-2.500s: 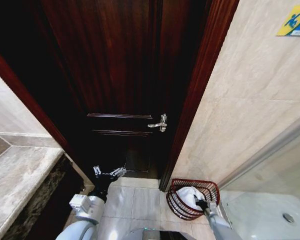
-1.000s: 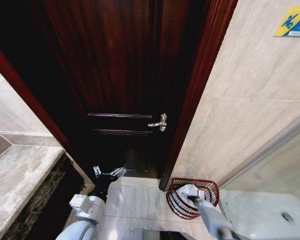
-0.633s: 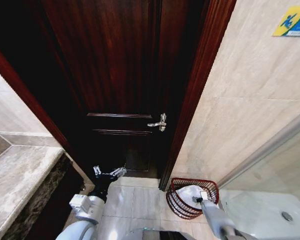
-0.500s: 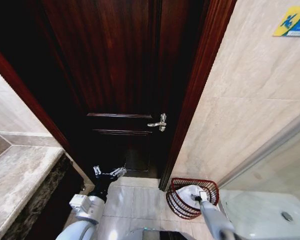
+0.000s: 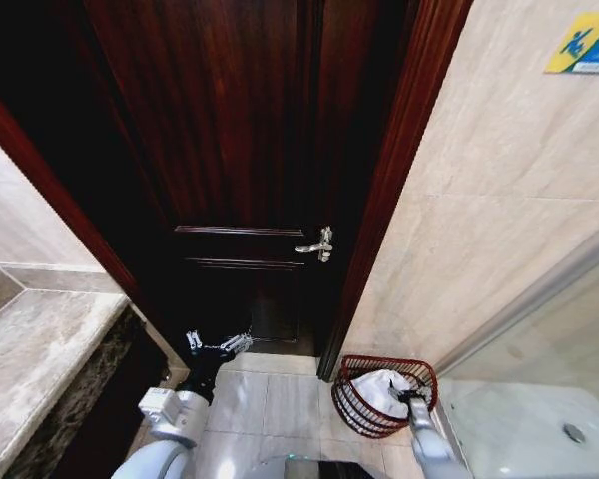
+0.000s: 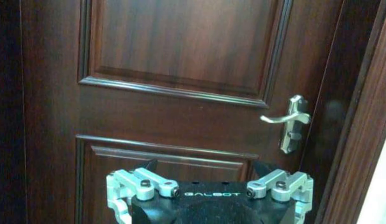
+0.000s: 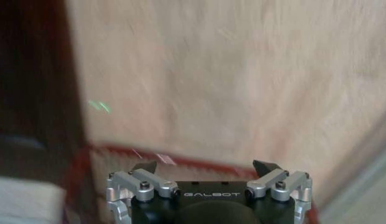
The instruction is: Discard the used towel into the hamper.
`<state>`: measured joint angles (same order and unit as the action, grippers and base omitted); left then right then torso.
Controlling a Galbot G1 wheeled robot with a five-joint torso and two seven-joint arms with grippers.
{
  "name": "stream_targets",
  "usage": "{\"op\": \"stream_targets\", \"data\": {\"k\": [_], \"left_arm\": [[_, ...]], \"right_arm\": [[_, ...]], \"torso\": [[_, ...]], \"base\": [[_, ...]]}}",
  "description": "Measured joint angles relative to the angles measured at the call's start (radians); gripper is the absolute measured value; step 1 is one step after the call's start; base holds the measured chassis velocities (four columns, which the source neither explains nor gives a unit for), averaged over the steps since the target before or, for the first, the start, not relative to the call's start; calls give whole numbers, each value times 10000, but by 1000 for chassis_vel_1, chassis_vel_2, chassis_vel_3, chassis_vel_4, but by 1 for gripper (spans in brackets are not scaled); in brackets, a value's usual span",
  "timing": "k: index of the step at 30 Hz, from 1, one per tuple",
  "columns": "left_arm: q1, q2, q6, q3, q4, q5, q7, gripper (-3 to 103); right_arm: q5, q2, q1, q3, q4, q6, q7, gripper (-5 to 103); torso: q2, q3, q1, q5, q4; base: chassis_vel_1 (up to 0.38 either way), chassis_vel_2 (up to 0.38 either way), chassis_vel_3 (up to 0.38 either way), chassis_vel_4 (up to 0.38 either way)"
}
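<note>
— Arm positions?
— Right gripper [image 5: 412, 399] is hanging over the near right rim of the hamper [image 5: 354, 404], jaws apart and holding nothing. Left gripper [image 5: 218, 344] is idling low before the door [image 5: 240, 150], jaws apart.
— The towel?
— The white towel [image 5: 381, 391] is lying inside the hamper, which is sitting on the floor [image 5: 280, 399] against the right wall [image 5: 499, 230], beside the door frame.

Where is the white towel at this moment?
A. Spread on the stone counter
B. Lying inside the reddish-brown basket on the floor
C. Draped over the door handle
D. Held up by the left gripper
B: the white towel lies inside the hamper, with the open right gripper beside it.
</note>
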<state>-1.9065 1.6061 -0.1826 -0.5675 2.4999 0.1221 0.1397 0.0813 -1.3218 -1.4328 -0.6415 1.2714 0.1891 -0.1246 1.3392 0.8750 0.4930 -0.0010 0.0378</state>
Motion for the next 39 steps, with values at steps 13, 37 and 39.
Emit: {"op": "stream_targets", "data": {"k": [13,37,39], "left_arm": [[0,0,0,0,1,0,0,100],[-1,0,0,0,1,0,0,100],[-1,-1,0,0,1,0,0,100]], "right_arm": [[1290,-1012,-2712,-442,5636,136,-334,100],[-46,-2903,-4221,-572,11283,243,-825,100],[138,-2897,-4249,-438,11281,354,-982,100]], "torso": [[-2,2,2,10,3],[-2,2,2,10,3],[-2,3,2,10,3]], "base": [[0,0,0,0],[0,0,0,0],[0,0,0,0]]}}
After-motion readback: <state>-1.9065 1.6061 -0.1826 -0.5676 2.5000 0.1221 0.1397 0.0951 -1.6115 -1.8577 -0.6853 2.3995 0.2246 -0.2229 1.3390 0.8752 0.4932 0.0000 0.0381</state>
